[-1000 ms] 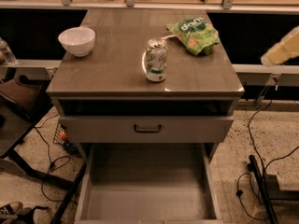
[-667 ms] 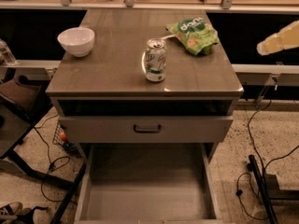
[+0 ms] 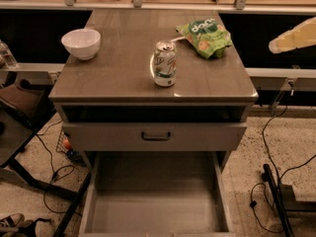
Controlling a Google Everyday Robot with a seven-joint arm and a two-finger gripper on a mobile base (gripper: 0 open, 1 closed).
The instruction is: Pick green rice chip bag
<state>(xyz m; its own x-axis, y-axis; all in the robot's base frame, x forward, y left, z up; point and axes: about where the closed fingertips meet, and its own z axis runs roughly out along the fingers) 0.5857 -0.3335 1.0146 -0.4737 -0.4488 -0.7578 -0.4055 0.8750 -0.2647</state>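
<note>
Counter carries green rice chip bag, ungrasped; my hand hangs right, well apart; grip state I cannot tell.

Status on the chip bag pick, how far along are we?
Nothing done yet: the green chip bag lies untouched at the far right corner of the table, beyond the soda can. In hand: the gripper hangs off the table's right side, apart from the bag. Left: reach over, grasp the bag, lift it.

Lab: floor cables, gripper at right
</note>
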